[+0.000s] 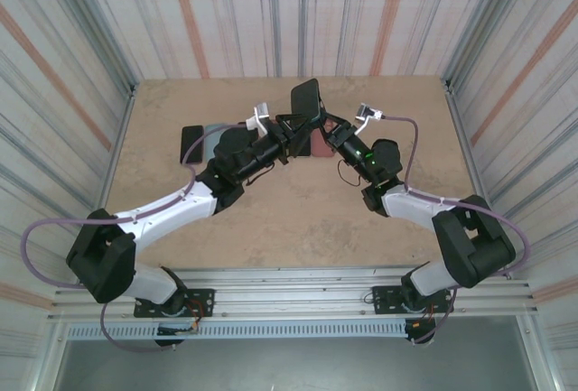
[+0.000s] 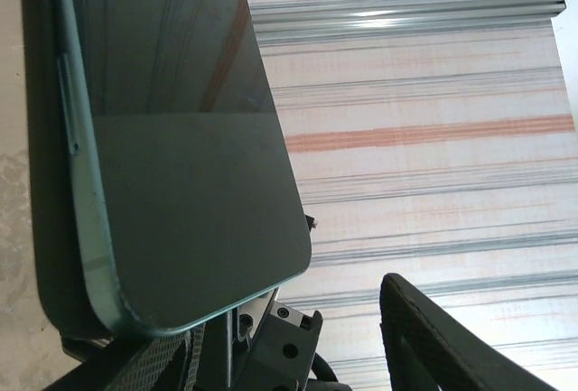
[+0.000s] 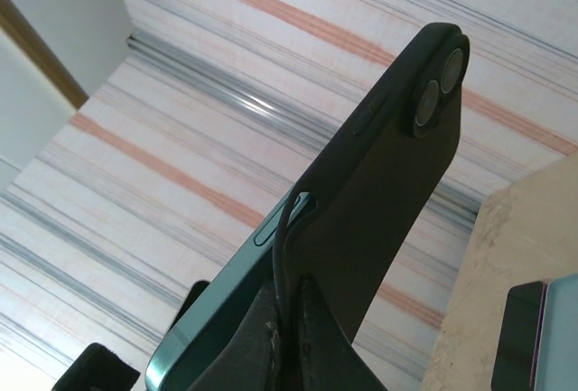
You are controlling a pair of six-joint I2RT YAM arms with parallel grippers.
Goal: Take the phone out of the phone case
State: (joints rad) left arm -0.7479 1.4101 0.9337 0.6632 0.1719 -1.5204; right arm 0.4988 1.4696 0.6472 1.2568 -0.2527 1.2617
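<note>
The phone (image 2: 181, 183) is a stiff slab with a smooth glass face. I judge it slippery, moderately heavy, and unlikely to survive a drop. The phone case (image 3: 388, 165) looks like a soft black skin that flexes and clings at the corners. So I would pinch the phone by its green side edges, not across the screen, and peel the case away by its lip.

Phone and case stand up in the air above the middle of the table (image 1: 271, 219), camera end uppermost and held between my two arms. The green edge already shows free of the case along one side.

My right gripper (image 3: 289, 319) is clenched tight on the thin wall of the phone case where it has lifted off the phone. My left gripper (image 1: 287, 127) stands partly spread around the phone's lower end; one finger (image 2: 433, 337) is clear of the glass — so it grasps nothing.
</note>
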